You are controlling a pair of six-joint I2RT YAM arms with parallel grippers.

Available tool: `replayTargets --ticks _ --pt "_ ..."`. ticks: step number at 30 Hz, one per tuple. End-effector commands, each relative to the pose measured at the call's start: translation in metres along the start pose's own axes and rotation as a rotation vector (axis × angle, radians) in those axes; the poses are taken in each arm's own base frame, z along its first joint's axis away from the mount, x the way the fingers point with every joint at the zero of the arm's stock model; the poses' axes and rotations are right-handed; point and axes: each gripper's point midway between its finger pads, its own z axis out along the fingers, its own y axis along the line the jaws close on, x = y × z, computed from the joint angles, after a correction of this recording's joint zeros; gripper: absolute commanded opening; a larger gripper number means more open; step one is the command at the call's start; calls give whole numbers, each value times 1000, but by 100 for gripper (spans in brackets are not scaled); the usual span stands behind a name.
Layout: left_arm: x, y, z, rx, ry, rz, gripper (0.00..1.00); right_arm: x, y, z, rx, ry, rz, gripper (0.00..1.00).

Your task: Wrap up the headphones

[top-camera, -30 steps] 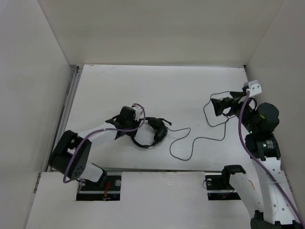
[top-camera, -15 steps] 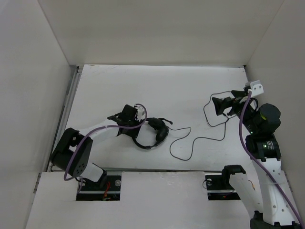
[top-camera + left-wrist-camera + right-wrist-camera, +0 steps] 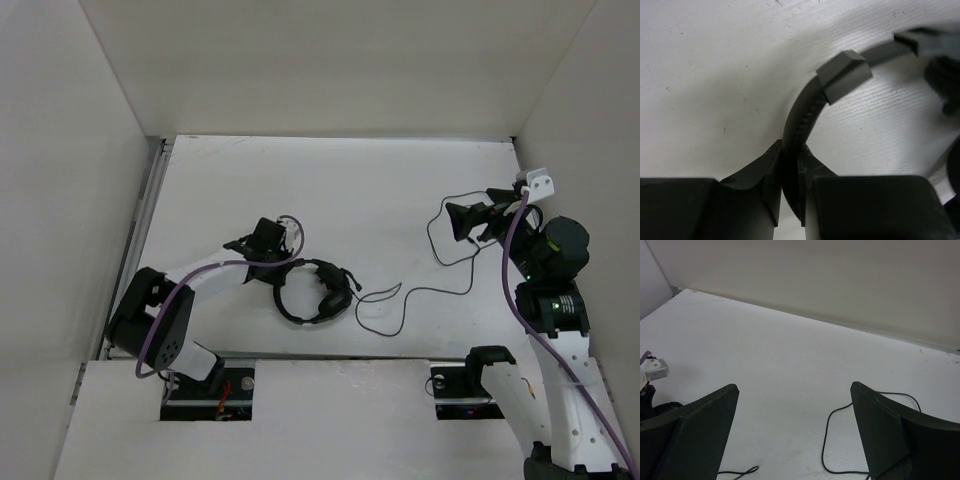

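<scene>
**Asker:** Where is the headset?

**Arms:** The small black over-ear headphones [image 3: 312,293] lie on the flat white table [image 3: 350,180], near its front edge and a little left of the middle. The thin round headband [image 3: 799,117] faces my left arm. The padded ear cups [image 3: 332,285] sit on the side toward my right arm.

**Asker:** And your left jaws?

**Arms:** My left gripper [image 3: 790,162] is pinching that headband. Seen from the wrist, both black fingers [image 3: 762,175] press on the ribbed black band from either side, with no gap showing. The band rises from between them and curves away to the right. The overhead view shows the same gripper [image 3: 285,262] at the far left rim of the ring.

**Asker:** Your right jaws?

**Arms:** My right gripper [image 3: 794,387] is spread wide, with white tabletop and parts of the black cord showing between the two dark fingers. From above it [image 3: 458,222] hangs well apart from the headphones, over the right side of the table.

**Asker:** The cord?

**Arms:** The long thin black cord [image 3: 400,290] runs from the ear cups in loose curves to the right across the table, then loops close by my right gripper. The right wrist view shows one bend of the cord [image 3: 826,440] lying flat below the fingers.

**Asker:** Any brand or lettering?

**Arms:** A small grey square block [image 3: 844,75] sits on the headband just beyond my left fingers. It is blurred, so I cannot tell whether it carries any print.
</scene>
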Motion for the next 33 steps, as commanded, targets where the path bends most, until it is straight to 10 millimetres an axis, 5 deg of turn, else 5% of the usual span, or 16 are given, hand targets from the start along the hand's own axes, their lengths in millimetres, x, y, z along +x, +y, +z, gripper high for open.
replayTargets --ticks 1,6,12,19,29,33 --pt "25 8 3 -8 106 -49 9 -28 -1 0 6 -86 -17 100" --pt "-11 34 2 -78 11 -107 8 -26 -3 1 12 -82 -5 100" --pt "-21 39 4 -89 -16 -119 22 -28 -5 2 17 -88 1 100" --pt "-4 38 -1 -106 9 -105 42 -30 -7 1 23 -93 -2 100" --pt "22 27 -2 -96 80 -62 40 -32 -8 0 29 -102 -4 100" --pt "23 24 1 -90 83 -47 32 -34 -7 -1 27 -108 -6 100"
